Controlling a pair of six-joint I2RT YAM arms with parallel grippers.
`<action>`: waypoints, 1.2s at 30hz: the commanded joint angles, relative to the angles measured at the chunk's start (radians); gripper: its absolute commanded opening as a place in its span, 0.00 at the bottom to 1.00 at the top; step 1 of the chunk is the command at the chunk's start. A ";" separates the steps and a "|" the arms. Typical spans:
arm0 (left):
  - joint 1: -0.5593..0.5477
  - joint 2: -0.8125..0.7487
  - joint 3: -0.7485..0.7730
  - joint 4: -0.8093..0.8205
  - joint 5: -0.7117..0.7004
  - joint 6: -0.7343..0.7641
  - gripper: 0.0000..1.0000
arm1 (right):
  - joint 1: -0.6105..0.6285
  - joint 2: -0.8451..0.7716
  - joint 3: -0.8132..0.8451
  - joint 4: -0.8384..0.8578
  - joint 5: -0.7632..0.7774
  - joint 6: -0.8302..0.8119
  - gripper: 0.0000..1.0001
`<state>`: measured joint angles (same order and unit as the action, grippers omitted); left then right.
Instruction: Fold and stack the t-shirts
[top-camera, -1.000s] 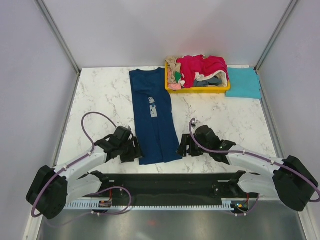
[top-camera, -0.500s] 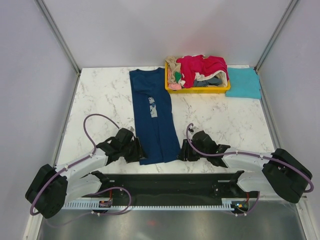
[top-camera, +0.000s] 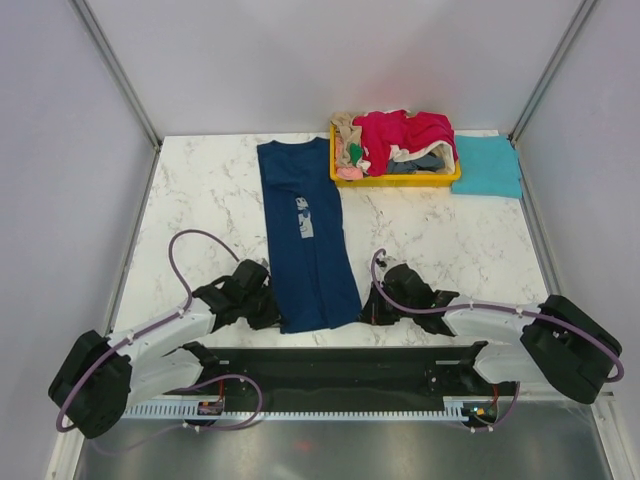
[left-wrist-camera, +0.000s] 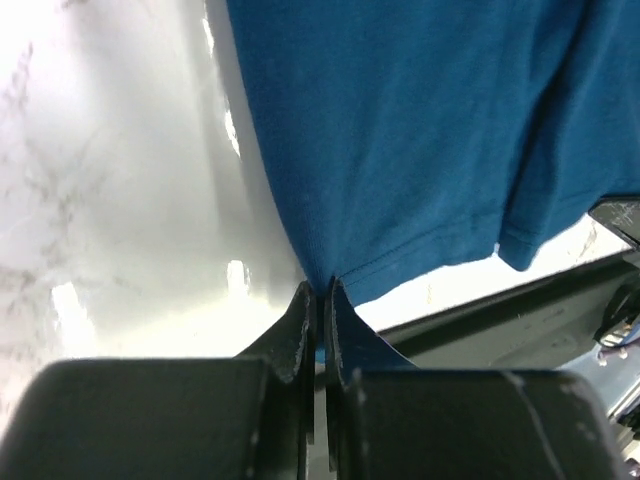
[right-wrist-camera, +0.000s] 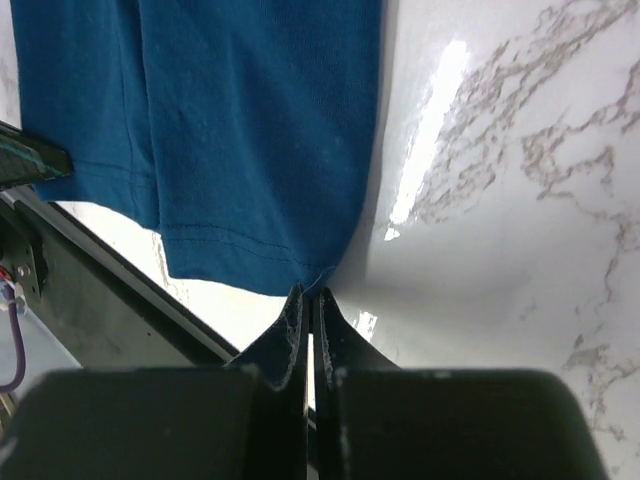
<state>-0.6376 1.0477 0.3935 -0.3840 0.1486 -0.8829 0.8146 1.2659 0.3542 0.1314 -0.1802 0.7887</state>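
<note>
Two hands are busy with one shirt, the navy shirt (top-camera: 305, 245), which lies flat on the table (top-camera: 200, 200) as a long narrow strip, its pale print facing up, its collar end far off beside the yellow tray (top-camera: 345, 178) and its hem at the near edge. It looks to have its sides turned in, since both wrist views show a second layer of cloth ending in a straight edge. The left hand (left-wrist-camera: 320, 295) is pinched shut on the left corner of that near hem, with blue cloth caught between its closed fingers. The right hand (right-wrist-camera: 307, 298) is closed just as tight on the right corner, right at the stitched edge. I judge the crosswise fold is the step in hand, bringing the hem up toward the collar, and no part of it is done yet. A teal shirt (top-camera: 487, 166) lies as a flat neat rectangle just to the right of the tray, which reads as one shirt finished and the start of the stack. Inside the tray sits a loose heap, a crimson-pink shirt (top-camera: 405, 135) on top and a beige one (top-camera: 345, 130) at the left, with others beneath that I cannot count, so most of the work is left
</note>
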 joint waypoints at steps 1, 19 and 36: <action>-0.022 -0.067 0.073 -0.156 -0.030 -0.011 0.02 | 0.014 -0.068 0.029 -0.081 -0.010 -0.002 0.00; -0.054 -0.063 0.504 -0.533 -0.192 0.037 0.02 | 0.112 -0.156 0.475 -0.533 0.235 -0.032 0.00; 0.380 0.411 0.907 -0.408 -0.035 0.302 0.02 | -0.141 0.464 1.101 -0.539 0.134 -0.305 0.00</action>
<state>-0.2802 1.4193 1.2388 -0.8261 0.0891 -0.6498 0.6861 1.6775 1.3743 -0.3992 -0.0147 0.5461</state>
